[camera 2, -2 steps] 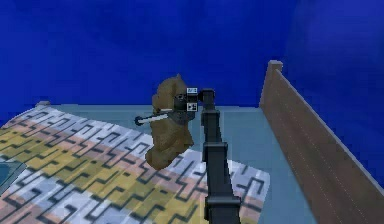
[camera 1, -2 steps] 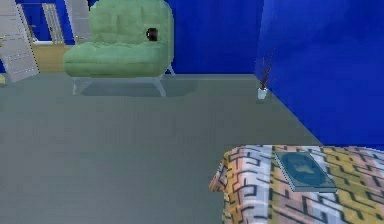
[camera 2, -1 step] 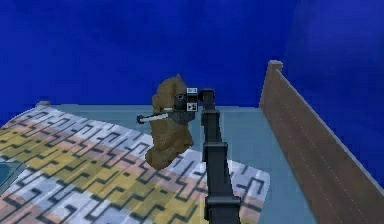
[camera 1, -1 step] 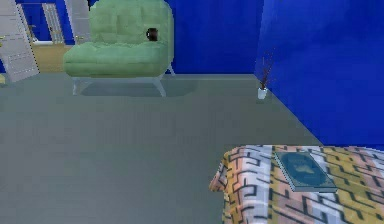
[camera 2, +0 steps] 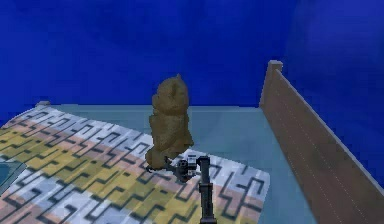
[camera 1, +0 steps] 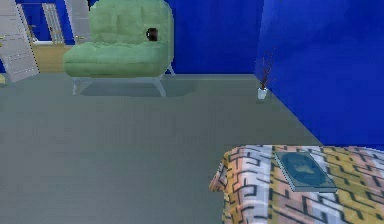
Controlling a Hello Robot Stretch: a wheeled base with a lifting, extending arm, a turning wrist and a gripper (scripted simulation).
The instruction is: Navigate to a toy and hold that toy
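A brown plush toy (camera 2: 170, 115), shaped like a sitting bear, stands upright on a bed with a patterned quilt (camera 2: 70, 160). My arm rises from the arm side view's bottom edge, and the gripper (camera 2: 162, 165) sits at the toy's base, in front of its lower body. The toy rests on the quilt there, so I cannot tell whether the gripper holds anything.
A wooden headboard (camera 2: 310, 140) runs along the bed's right side, with blue walls behind. In the forward view, the bed's corner (camera 1: 250, 185) carries a blue-grey book (camera 1: 305, 170). Across open grey floor stand a green armchair (camera 1: 125, 45) and a small vase of twigs (camera 1: 263, 85).
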